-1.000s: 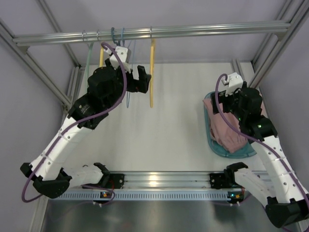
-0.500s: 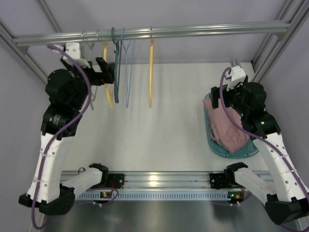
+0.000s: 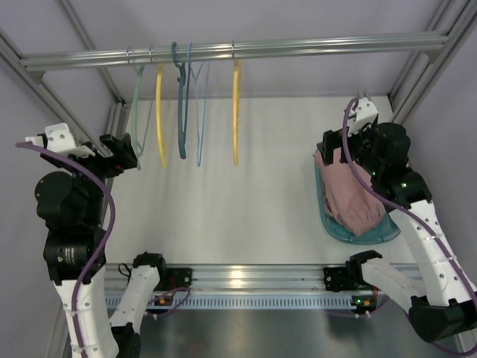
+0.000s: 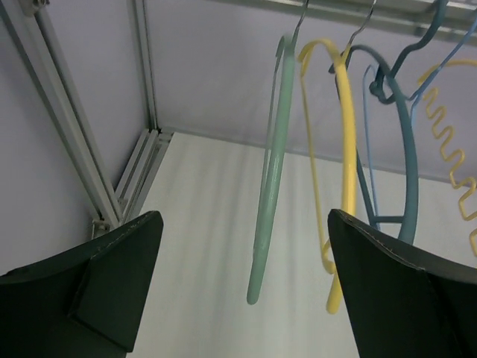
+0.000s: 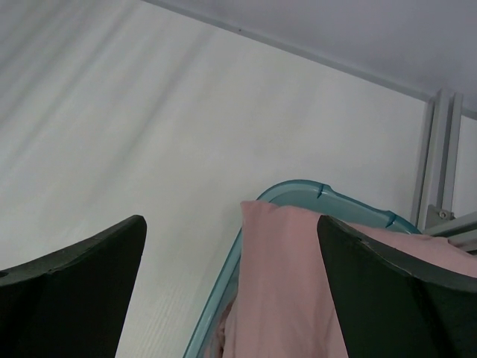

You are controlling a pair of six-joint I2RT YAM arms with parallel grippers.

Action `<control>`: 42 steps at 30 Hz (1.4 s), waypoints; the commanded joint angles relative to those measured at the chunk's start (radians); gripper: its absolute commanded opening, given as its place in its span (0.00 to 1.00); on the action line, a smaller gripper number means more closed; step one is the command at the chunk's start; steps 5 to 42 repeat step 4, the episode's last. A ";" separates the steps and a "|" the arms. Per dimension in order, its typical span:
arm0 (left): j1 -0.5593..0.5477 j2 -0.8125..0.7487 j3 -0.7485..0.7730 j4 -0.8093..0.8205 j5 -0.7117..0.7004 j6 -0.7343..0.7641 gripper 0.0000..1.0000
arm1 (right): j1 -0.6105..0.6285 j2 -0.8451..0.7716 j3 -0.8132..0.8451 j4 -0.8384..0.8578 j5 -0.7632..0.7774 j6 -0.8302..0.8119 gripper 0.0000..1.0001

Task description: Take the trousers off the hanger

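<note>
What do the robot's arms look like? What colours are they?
The left arm and right arm have white tube-like links and chunky black joints. A purple cable loops along each. A small white camera box sits at each wrist. The left tool and right tool have two dark wedge-shaped fingers each.

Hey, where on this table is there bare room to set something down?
The widest bare patch is the white table's middle, bordered by the hangers at back left, the teal tray holding the trousers on the right, and the base rail in front. Crowded: at the tray under the right gripper.
</note>
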 commanded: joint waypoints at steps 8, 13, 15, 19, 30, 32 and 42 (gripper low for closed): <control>0.020 -0.032 -0.020 -0.097 -0.060 0.047 0.99 | -0.001 -0.074 -0.003 0.054 -0.050 0.054 1.00; 0.020 -0.032 -0.020 -0.097 -0.060 0.047 0.99 | -0.001 -0.074 -0.003 0.054 -0.050 0.054 1.00; 0.020 -0.032 -0.020 -0.097 -0.060 0.047 0.99 | -0.001 -0.074 -0.003 0.054 -0.050 0.054 1.00; 0.020 -0.032 -0.020 -0.097 -0.060 0.047 0.99 | -0.001 -0.074 -0.003 0.054 -0.050 0.054 1.00; 0.020 -0.032 -0.020 -0.097 -0.060 0.047 0.99 | -0.001 -0.074 -0.003 0.054 -0.050 0.054 1.00; 0.020 -0.032 -0.020 -0.097 -0.060 0.047 0.99 | -0.001 -0.074 -0.003 0.054 -0.050 0.054 1.00; 0.020 -0.032 -0.020 -0.097 -0.060 0.047 0.99 | -0.001 -0.074 -0.003 0.054 -0.050 0.054 1.00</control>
